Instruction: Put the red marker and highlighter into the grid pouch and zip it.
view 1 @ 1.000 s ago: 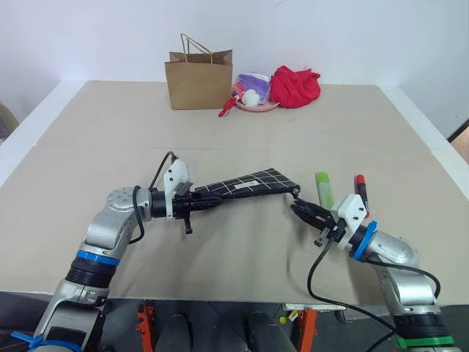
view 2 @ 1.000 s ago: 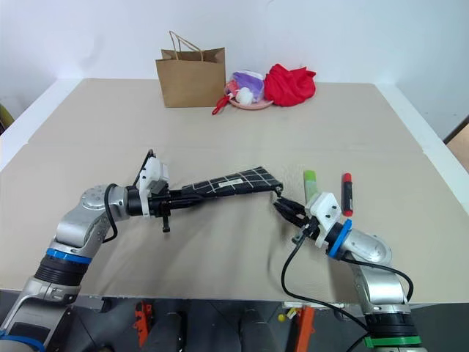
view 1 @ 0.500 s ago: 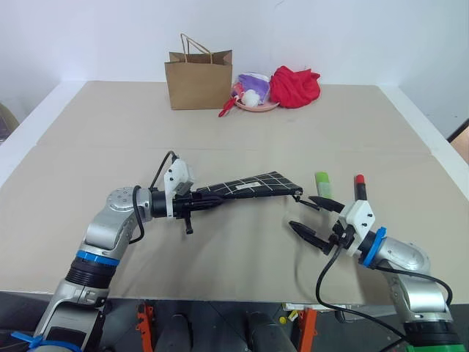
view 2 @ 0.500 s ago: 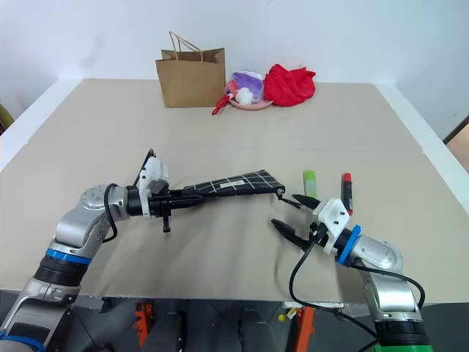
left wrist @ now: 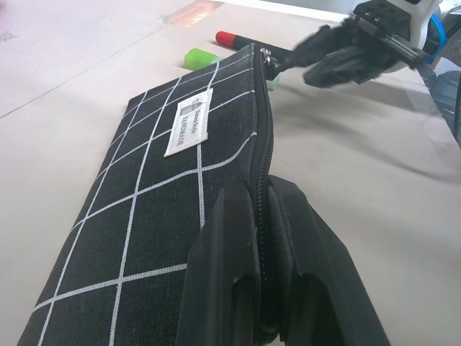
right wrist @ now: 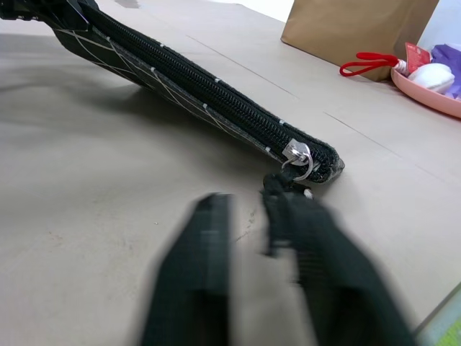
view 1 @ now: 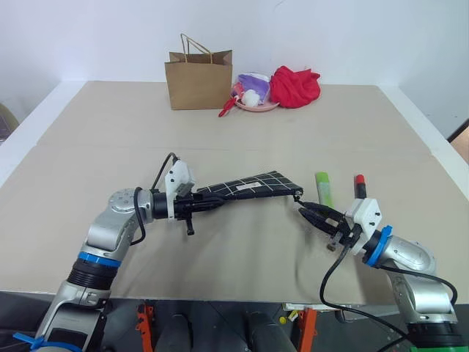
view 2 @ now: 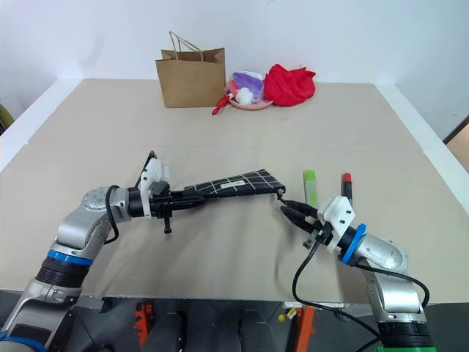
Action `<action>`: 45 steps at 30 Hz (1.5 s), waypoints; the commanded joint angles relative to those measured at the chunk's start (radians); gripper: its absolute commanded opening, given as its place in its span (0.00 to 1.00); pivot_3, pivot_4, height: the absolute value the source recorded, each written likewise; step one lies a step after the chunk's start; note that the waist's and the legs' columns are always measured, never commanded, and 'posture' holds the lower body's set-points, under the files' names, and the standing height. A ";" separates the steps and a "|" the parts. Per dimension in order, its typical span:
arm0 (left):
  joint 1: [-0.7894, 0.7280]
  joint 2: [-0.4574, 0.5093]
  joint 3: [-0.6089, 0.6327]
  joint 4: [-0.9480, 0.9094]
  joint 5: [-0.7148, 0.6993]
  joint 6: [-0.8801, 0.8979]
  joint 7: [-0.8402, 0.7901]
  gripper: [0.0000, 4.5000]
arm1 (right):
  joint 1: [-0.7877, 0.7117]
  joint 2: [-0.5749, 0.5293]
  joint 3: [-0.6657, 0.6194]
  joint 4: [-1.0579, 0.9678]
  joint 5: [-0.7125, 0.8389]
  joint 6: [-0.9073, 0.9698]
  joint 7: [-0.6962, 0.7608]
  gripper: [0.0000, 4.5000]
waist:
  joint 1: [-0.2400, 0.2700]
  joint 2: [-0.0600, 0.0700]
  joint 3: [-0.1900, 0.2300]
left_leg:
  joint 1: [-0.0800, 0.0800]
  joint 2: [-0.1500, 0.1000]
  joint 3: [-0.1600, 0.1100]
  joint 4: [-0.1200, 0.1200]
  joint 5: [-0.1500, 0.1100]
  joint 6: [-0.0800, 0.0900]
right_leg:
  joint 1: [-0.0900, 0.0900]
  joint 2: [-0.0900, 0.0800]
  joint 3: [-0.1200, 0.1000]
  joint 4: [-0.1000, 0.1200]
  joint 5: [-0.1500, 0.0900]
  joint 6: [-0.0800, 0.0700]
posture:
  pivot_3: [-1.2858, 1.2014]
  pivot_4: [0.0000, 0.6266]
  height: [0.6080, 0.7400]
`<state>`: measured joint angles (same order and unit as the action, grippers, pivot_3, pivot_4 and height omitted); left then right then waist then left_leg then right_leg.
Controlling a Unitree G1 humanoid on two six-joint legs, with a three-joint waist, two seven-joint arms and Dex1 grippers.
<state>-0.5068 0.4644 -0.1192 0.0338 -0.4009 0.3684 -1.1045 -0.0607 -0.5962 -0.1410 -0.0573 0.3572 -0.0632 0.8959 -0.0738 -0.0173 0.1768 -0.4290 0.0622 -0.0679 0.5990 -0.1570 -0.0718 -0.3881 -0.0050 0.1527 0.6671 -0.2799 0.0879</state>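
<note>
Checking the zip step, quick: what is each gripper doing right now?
Left gripper: shut on the grid pouch.
Right gripper: closing at the zipper pull; a grip cannot be told.

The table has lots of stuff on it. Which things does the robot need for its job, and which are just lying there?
For the job:
- grid pouch, held by the left gripper
- highlighter
- red marker
- right gripper, closing at the zip pull

Just lying about:
- brown paper bag
- pink plate with small things
- red cloth
</note>
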 commanded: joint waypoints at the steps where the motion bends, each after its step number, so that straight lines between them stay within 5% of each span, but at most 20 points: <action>1: -0.007 0.001 0.012 -0.041 -0.014 -0.007 0.001 0.00 | -0.019 -0.007 -0.011 -0.040 0.007 0.000 -0.006 0.01 | 0.000 0.000 0.000 | 0.000 0.000 0.000 0.000 0.000 0.000 | 0.000 0.000 0.000 0.000 0.000 0.000 | 0.52 0.24 1.00; 26: -0.011 -0.021 -0.005 -0.032 0.015 -0.047 0.017 0.00 | -0.087 -0.042 0.140 -0.249 0.044 0.144 0.090 0.01 | 0.000 0.000 0.000 | 0.000 0.000 0.000 0.000 0.000 0.000 | 0.000 0.000 0.000 0.000 0.000 0.000 | 0.52 0.24 1.00; 45: -0.037 -0.068 -0.016 -0.025 0.024 -0.089 0.049 0.00 | -0.276 0.072 0.319 -0.180 -0.025 0.224 0.073 0.01 | 0.000 0.000 0.000 | -0.001 0.000 0.000 0.001 0.000 0.000 | 0.000 0.000 0.000 0.000 0.000 0.000 | 0.52 0.24 1.00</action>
<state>-0.5163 0.4024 -0.1499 0.0280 -0.3723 0.3020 -1.0667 -0.3188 -0.5337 0.1715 -0.2283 0.3343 0.1653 0.9734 -0.0735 -0.0174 0.1768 -0.4296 0.0622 -0.0683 0.5997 -0.1570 -0.0719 -0.3885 -0.0048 0.1525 0.6671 -0.2794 0.0881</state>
